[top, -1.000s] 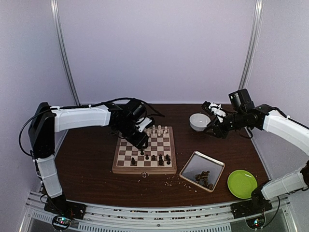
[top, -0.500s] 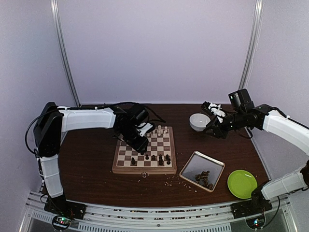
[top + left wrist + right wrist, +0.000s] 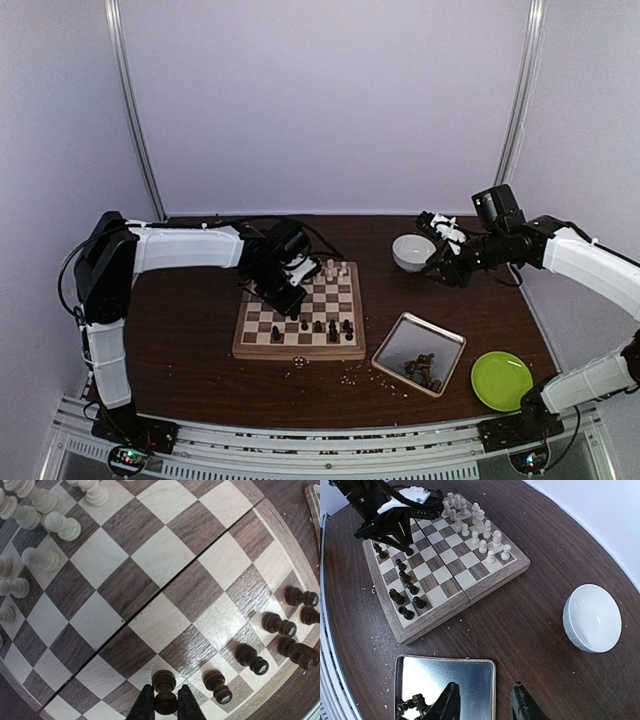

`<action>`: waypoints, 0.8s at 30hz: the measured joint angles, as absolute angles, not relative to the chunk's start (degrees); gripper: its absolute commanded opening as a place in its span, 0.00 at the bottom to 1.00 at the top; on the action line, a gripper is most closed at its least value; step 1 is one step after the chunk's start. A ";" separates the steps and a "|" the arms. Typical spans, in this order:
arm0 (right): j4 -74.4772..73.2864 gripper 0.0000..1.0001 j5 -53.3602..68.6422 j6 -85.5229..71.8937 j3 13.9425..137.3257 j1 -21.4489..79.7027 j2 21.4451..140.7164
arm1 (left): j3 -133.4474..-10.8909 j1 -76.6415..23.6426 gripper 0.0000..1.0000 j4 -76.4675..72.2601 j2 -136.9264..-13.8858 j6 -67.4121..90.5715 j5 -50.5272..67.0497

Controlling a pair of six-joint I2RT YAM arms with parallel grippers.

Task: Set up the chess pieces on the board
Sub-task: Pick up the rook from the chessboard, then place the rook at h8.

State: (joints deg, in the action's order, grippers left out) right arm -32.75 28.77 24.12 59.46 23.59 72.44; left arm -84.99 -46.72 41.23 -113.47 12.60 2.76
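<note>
Top external view: a big dark brown wooden table [image 3: 180,330] holds everything. In its middle lies the square wooden chessboard with cream and brown checks [image 3: 300,352]. To the right of it sits a shiny metal tray [image 3: 405,345], and a little heap of dark chess pieces [image 3: 422,368] lies inside. A round green plate [image 3: 501,380] is near the tray, and a white bowl [image 3: 413,252] sits farther back.

The cream wooden chess pieces [image 3: 328,268] stand in the far rows. A few dark brown wooden chess pieces [image 3: 320,326] stand in the near rows.

The left gripper [image 3: 165,702] is over the board – its two fingers squeeze one dark pawn [image 3: 163,680] standing on a near square. The right gripper [image 3: 485,702] hangs above the table by the white bowl, fingers apart, holding nothing.
</note>
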 measured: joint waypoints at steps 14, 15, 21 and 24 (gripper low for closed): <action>-32.82 0.35 28.82 24.25 59.46 23.59 73.54 | -81.52 -46.33 0.05 43.29 -106.65 11.88 -4.73; -32.84 0.35 28.86 24.25 59.46 23.59 73.65 | -80.47 -46.17 0.05 43.70 -104.99 11.88 -5.48; -33.17 0.35 29.32 24.29 59.46 23.59 74.17 | -73.63 -45.56 0.05 44.84 -97.62 12.10 -7.77; -33.23 0.35 29.58 24.45 59.46 23.59 74.39 | -69.78 -45.47 0.05 45.10 -95.33 12.64 -7.75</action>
State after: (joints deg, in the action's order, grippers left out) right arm -33.23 29.58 24.45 59.46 23.59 74.39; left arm -69.78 -45.47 45.10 -95.33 12.64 -7.75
